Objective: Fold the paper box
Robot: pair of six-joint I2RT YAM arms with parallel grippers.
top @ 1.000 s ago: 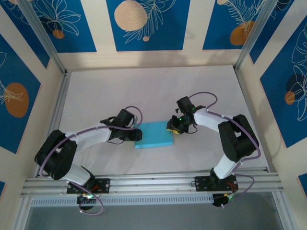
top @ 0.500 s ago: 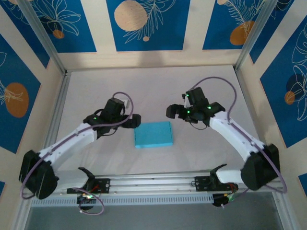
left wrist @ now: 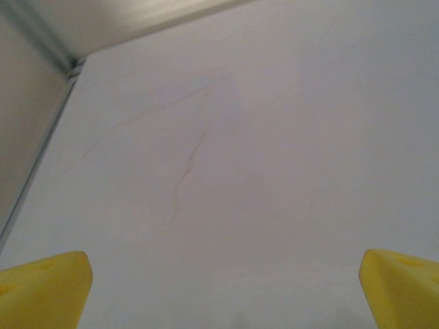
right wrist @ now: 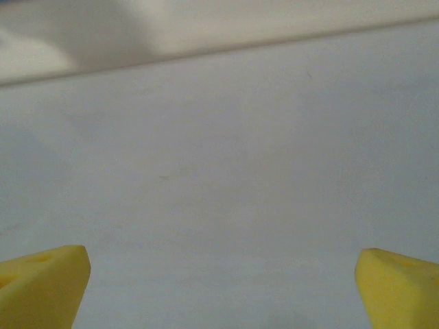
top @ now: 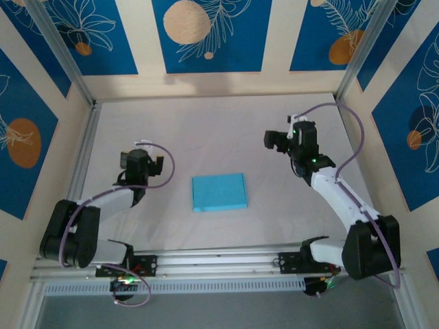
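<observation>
White table (top: 171, 130) lies under your left gripper (left wrist: 219, 291) and right gripper (right wrist: 219, 291), both spread wide and holding nothing. Your paper box (top: 219, 192) sits folded between them, well apart from each.

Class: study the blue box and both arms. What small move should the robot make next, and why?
Probably ease both arms down to rest by their bases. The shallow light-blue rectangular paper box lies closed and flat on the white table, and the left gripper and right gripper are clear of it, jaws wide open, holding nothing.
</observation>
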